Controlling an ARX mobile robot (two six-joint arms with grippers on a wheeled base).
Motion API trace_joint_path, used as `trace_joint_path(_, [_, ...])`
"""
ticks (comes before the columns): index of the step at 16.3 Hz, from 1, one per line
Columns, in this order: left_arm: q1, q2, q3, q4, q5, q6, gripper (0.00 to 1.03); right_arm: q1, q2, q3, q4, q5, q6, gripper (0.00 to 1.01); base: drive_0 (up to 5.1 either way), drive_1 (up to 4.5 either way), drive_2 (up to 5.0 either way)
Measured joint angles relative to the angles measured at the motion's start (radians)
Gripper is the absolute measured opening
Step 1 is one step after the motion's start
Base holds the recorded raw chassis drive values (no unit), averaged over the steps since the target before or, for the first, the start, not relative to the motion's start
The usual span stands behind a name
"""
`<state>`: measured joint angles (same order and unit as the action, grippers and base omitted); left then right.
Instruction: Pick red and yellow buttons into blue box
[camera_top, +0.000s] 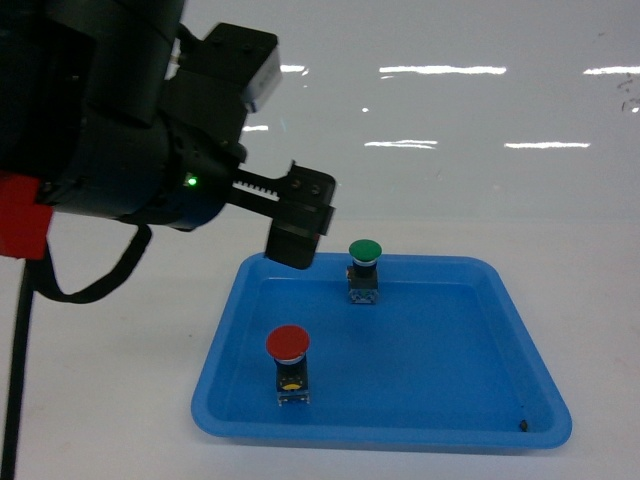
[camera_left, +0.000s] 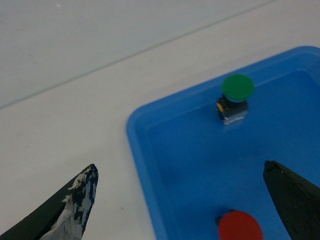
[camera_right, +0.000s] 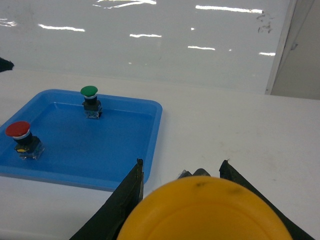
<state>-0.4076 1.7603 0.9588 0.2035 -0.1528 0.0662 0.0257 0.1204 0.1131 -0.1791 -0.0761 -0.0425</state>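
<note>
Now One Button Is Held and One Still Waits

Right now the right gripper (camera_right: 200, 200) holds the round yellow-capped push button (camera_right: 205, 210). Its jaws are shut on the button, one dark finger on each side, and the big yellow cap fills the bottom of the right wrist view. It looks lifted above the white counter (camera_right: 240, 135), likely so it can be carried off to the box.

The red-capped push button on its black and grey block (camera_top: 288, 362) stands upright inside the shallow blue plastic tray with low sloped sides (camera_top: 520, 330). It is near the tray's front left corner. The green-capped push button (camera_top: 364, 268) stands near the back wall of the tray, well apart from the red one. The green one is not wanted, so it should stay there.

The left gripper (camera_left: 185, 200) hangs above the back left corner of the tray. Its jaws are wide open with nothing between them. In the left wrist view the red cap sits low between the two dark fingers (camera_left: 75, 205), so I think this arm is lining up to come down on the red button.

The deep blue box is not in any picture, so I cannot tell where it is.
</note>
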Motion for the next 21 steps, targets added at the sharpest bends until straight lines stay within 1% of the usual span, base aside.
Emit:
trace_joint_path(1, [-0.024, 0.04, 0.04, -0.048, -0.002, -0.043, 0.98, 0.0, 0.0, 0.0, 0.0, 0.0, 0.0, 0.4, 0.0, 0.0, 0.0])
trace_joint_path(2, [-0.045, 0.084, 0.071, -0.1, 0.018, -0.092, 0.98, 0.0, 0.0, 0.0, 0.0, 0.0, 0.0, 0.4, 0.0, 0.0, 0.0])
trace_joint_path(3, [-0.058, 0.132, 0.097, -0.167, 0.052, -0.158, 0.98, 0.0, 0.0, 0.0, 0.0, 0.0, 0.0, 0.4, 0.0, 0.0, 0.0])
trace_joint_path(4, [-0.066, 0.163, 0.11, -0.174, 0.048, -0.197, 0.98, 0.0, 0.0, 0.0, 0.0, 0.0, 0.0, 0.4, 0.0, 0.0, 0.0])
trace_joint_path(5, [-0.072, 0.18, 0.119, -0.174, 0.02, -0.215, 0.98, 0.0, 0.0, 0.0, 0.0, 0.0, 0.0, 0.4, 0.0, 0.0, 0.0])
trace_joint_path(6, [-0.078, 0.2, 0.136, -0.178, 0.019, -0.243, 0.98, 0.0, 0.0, 0.0, 0.0, 0.0, 0.0, 0.4, 0.0, 0.0, 0.0])
trace_joint_path(7, [-0.082, 0.215, 0.146, -0.188, 0.02, -0.26, 0.98, 0.0, 0.0, 0.0, 0.0, 0.0, 0.0, 0.4, 0.0, 0.0, 0.0])
trace_joint_path(8, [-0.087, 0.235, 0.153, -0.196, 0.03, -0.285, 0.98, 0.0, 0.0, 0.0, 0.0, 0.0, 0.0, 0.4, 0.0, 0.0, 0.0])
trace_joint_path(10, [-0.098, 0.285, 0.154, -0.202, 0.025, -0.326, 0.98, 0.0, 0.0, 0.0, 0.0, 0.0, 0.0, 0.4, 0.0, 0.0, 0.0])
trace_joint_path(12, [-0.104, 0.329, 0.153, -0.191, 0.016, -0.356, 0.98, 0.0, 0.0, 0.0, 0.0, 0.0, 0.0, 0.4, 0.0, 0.0, 0.0])
trace_joint_path(14, [-0.101, 0.349, 0.153, -0.174, 0.006, -0.373, 0.98, 0.0, 0.0, 0.0, 0.0, 0.0, 0.0, 0.4, 0.0, 0.0, 0.0])
trace_joint_path(18, [-0.08, 0.382, 0.155, -0.173, 0.008, -0.385, 0.98, 0.0, 0.0, 0.0, 0.0, 0.0, 0.0, 0.4, 0.0, 0.0, 0.0])
trace_joint_path(20, [-0.072, 0.383, 0.171, -0.163, 0.024, -0.397, 0.98, 0.0, 0.0, 0.0, 0.0, 0.0, 0.0, 0.4, 0.0, 0.0, 0.0])
trace_joint_path(21, [-0.068, 0.387, 0.173, -0.163, 0.03, -0.401, 0.87, 0.0, 0.0, 0.0, 0.0, 0.0, 0.0, 0.4, 0.0, 0.0, 0.0])
